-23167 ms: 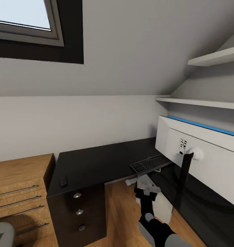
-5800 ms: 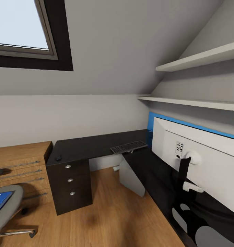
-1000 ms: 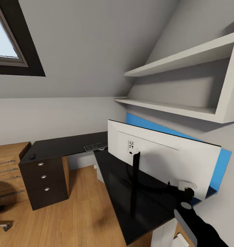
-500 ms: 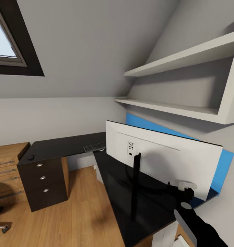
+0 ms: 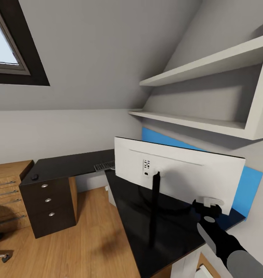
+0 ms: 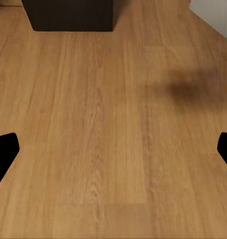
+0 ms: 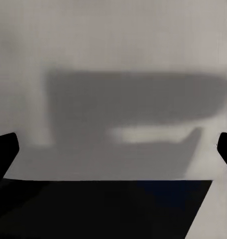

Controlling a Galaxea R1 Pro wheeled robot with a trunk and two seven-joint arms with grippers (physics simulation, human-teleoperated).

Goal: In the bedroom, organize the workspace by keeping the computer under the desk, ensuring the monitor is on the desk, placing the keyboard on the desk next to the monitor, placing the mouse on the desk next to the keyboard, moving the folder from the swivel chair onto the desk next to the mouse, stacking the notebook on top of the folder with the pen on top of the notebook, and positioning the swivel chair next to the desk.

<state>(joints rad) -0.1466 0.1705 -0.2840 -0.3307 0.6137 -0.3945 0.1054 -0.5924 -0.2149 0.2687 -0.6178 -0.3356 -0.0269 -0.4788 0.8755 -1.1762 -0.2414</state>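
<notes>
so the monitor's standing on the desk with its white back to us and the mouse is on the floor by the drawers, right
Not quite. The monitor does stand on the desk with its white back to the camera, but the mouse is not on the floor: the head view shows it on the desk's far left corner, above the drawers.
</notes>
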